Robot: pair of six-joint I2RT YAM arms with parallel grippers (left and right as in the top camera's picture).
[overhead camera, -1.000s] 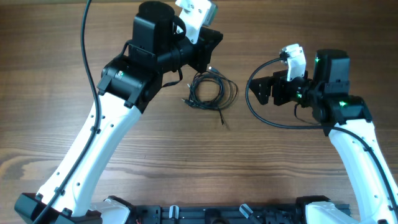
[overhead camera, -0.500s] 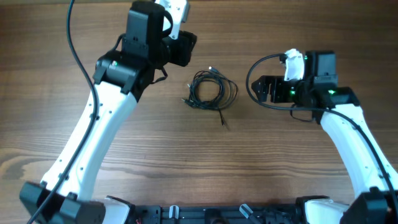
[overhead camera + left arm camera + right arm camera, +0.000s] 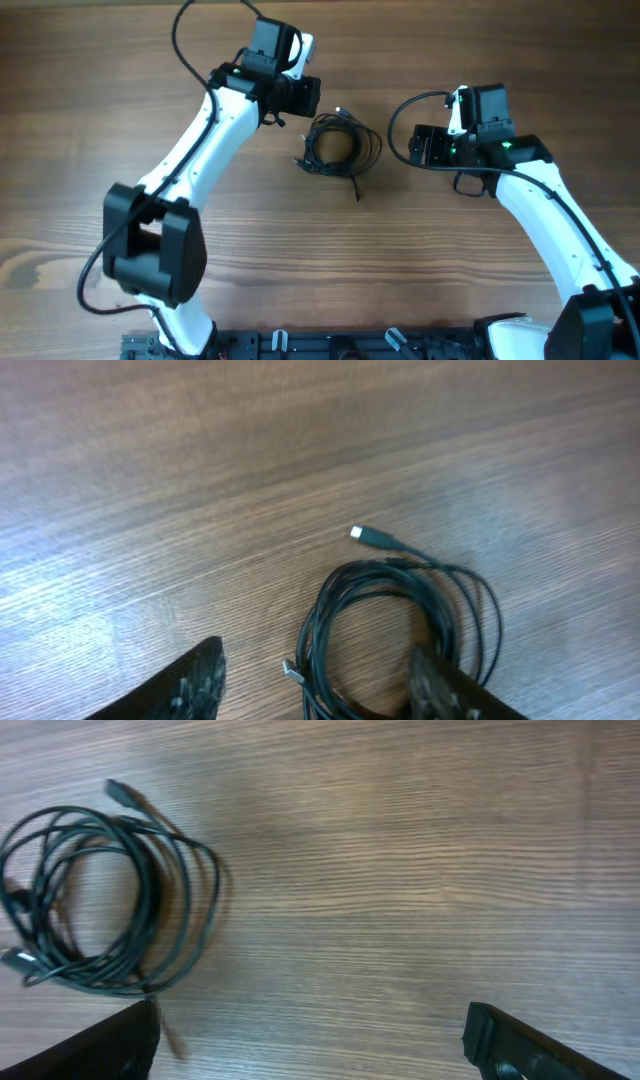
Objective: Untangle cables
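Observation:
The cables (image 3: 340, 147) lie as one loose black coil on the wooden table, between the two arms, with small silvery plug ends sticking out. My left gripper (image 3: 308, 98) hovers just up and left of the coil, open and holding nothing. In the left wrist view the cables (image 3: 385, 565) lie ahead, their near edge between the spread fingers of the left gripper (image 3: 315, 685). My right gripper (image 3: 418, 147) stands to the right of the coil, wide open and empty. In the right wrist view the cables (image 3: 148, 900) lie at the left, beyond the right gripper (image 3: 310, 1045).
Thicker black cables (image 3: 180, 30) (image 3: 400, 115) wired to the arms loop above the left arm and beside the right wrist. A frame runs along the table's front edge (image 3: 330, 345). One loose cable end (image 3: 357, 190) trails from the coil toward the front.
My left gripper has opened and moved down and to the left, closer to the coil. The right gripper has shifted lower. The coil lies where it was.

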